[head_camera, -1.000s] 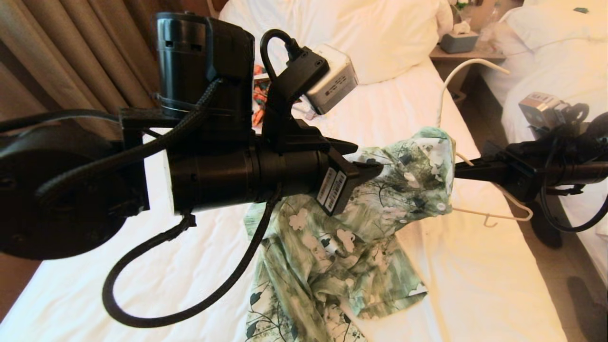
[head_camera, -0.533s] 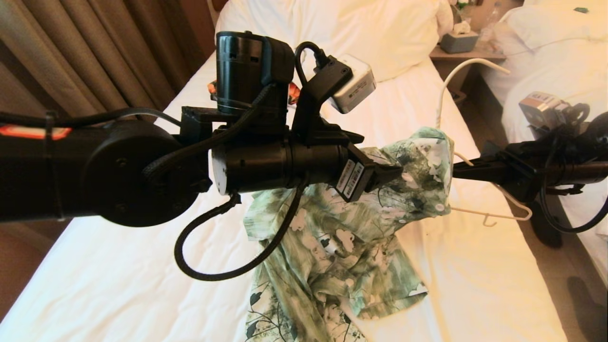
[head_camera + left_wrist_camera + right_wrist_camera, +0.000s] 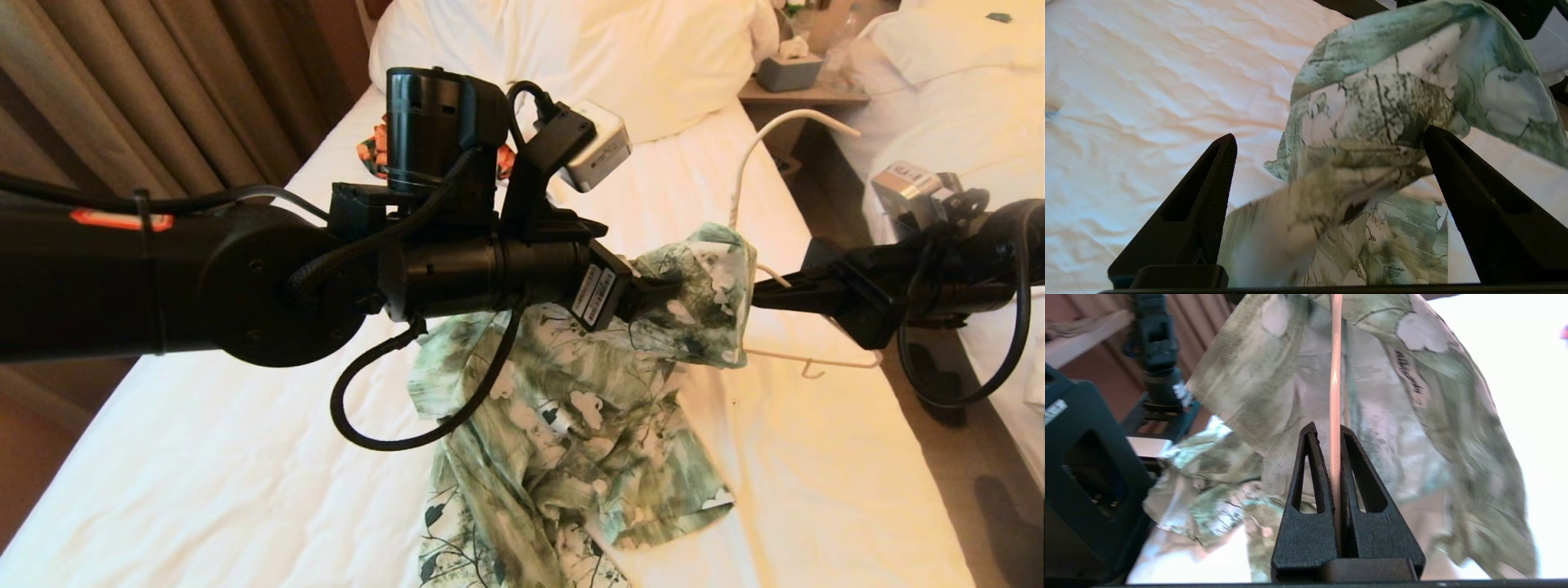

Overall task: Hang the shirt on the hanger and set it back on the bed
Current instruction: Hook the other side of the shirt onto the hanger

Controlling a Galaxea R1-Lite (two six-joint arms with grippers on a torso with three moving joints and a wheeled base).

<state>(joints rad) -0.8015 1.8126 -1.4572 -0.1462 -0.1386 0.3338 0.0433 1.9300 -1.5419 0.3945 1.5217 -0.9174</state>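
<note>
At centre frame the shirt (image 3: 702, 286) partly drapes the hanger (image 3: 1335, 396) pinched by the right gripper (image 3: 1336, 433); the left gripper (image 3: 1331, 159) is spread, and bed (image 3: 204, 457) placement remains.

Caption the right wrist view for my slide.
Right pincer clamps the cream hanger, leaf-print shirt draped over it.

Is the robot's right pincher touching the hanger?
Touching. The right wrist view shows the right gripper shut on the hanger, its thin rod pinched between both fingers.
</note>
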